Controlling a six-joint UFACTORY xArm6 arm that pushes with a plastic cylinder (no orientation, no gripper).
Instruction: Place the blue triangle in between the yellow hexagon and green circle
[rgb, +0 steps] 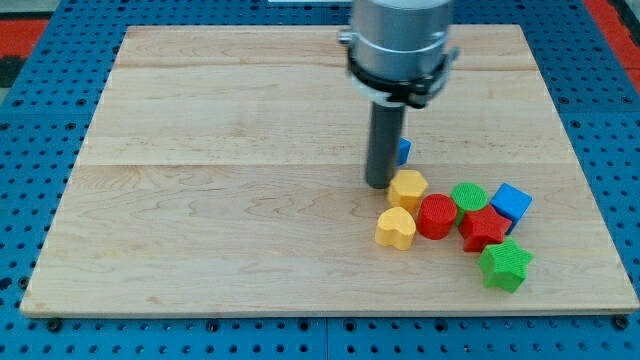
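Note:
My tip (379, 184) rests on the board just left of the yellow hexagon (408, 188). The blue triangle (403, 151) is mostly hidden behind the rod, only a sliver showing at its right side, just above the yellow hexagon. The green circle (468, 196) lies right of the hexagon, with the red circle (436, 216) below and between them.
A yellow heart (396, 228) lies below the hexagon. A blue cube (511, 203), a red star (484, 228) and a green star (505, 264) sit to the right. The wooden board (200, 200) lies on a blue pegboard table.

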